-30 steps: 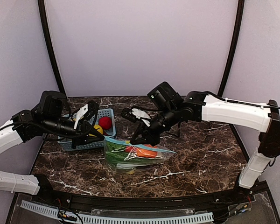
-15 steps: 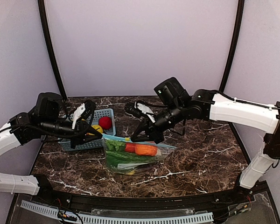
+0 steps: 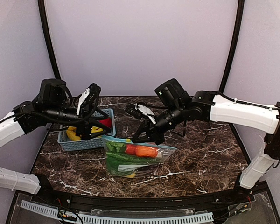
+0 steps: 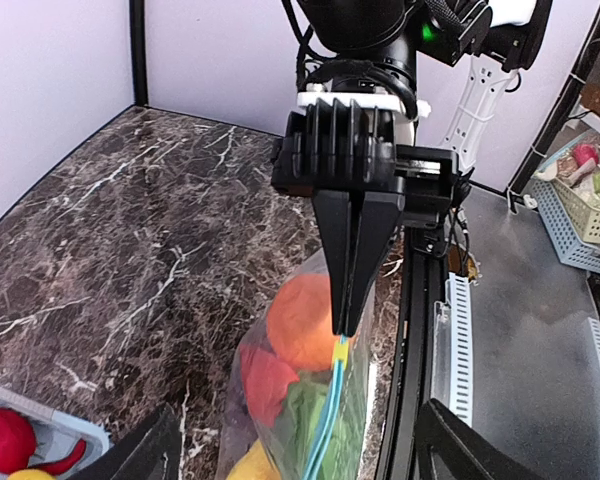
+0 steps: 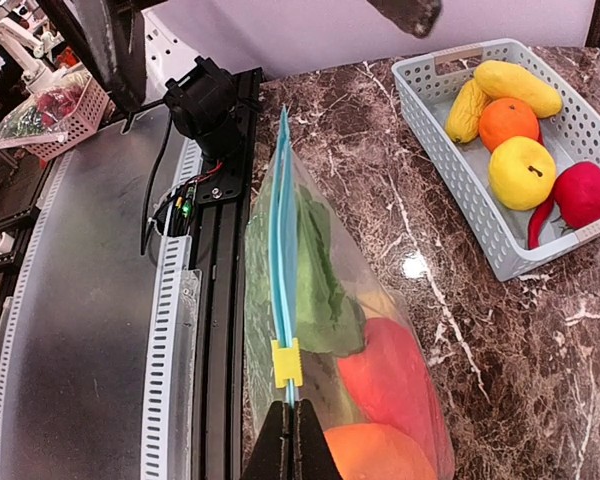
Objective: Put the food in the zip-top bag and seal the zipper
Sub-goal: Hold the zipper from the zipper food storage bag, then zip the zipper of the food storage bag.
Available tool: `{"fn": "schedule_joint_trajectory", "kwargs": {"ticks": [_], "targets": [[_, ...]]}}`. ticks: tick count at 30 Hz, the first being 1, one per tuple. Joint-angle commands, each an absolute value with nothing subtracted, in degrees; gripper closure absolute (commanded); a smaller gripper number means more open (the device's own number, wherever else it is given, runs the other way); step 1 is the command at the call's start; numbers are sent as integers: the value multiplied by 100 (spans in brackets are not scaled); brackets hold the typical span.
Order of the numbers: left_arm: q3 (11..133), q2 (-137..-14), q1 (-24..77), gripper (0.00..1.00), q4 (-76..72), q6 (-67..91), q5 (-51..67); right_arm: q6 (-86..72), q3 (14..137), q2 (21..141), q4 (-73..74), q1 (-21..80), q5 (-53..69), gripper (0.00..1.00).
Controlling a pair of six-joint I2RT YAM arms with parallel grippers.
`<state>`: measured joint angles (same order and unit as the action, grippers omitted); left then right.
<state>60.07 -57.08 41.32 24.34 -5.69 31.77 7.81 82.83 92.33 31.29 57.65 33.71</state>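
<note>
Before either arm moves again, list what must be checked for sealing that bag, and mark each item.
1. Right gripper pinches the zipper beside the yellow slider: ok.
2. Left gripper is open and holds nothing: ok.
3. Food is inside the zip-top bag, namely the orange piece, red piece and cabbage: ok.
4. Zipper is closed along its whole length: cannot tell; two teal tracks run side by side.
5. No food is left outside the bag: not ok; toy fruits lie in the lattice basket.
</note>
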Motion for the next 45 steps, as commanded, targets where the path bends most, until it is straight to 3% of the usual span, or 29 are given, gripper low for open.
{"fn": "schedule_joint_trajectory", "kwargs": {"ticks": [1,11,17,28,34,39,45], "targets": [[6276,-6401,4147,20,2185,-613,4116,751,8209,9105,2845,5734,3425,100],[6458,-7359,4505,40,1939,-669,4533,793,8261,9122,2830,5739,3300,100],[6372,-7469,4509,57,1849,-618,4566,807,8262,9130,2813,5738,3279,100],[6174,-7552,4509,77,1695,-502,4688,795,8266,9113,2771,5730,3235,100],[6074,-7516,4509,86,1689,-476,4765,791,8253,9106,2765,5725,3167,100],[5980,-7459,4509,83,1734,-474,4751,750,8244,9080,2759,5707,3112,100],[5944,-7380,4509,99,1765,-517,4646,738,8228,9070,2729,5703,3111,100]]}}
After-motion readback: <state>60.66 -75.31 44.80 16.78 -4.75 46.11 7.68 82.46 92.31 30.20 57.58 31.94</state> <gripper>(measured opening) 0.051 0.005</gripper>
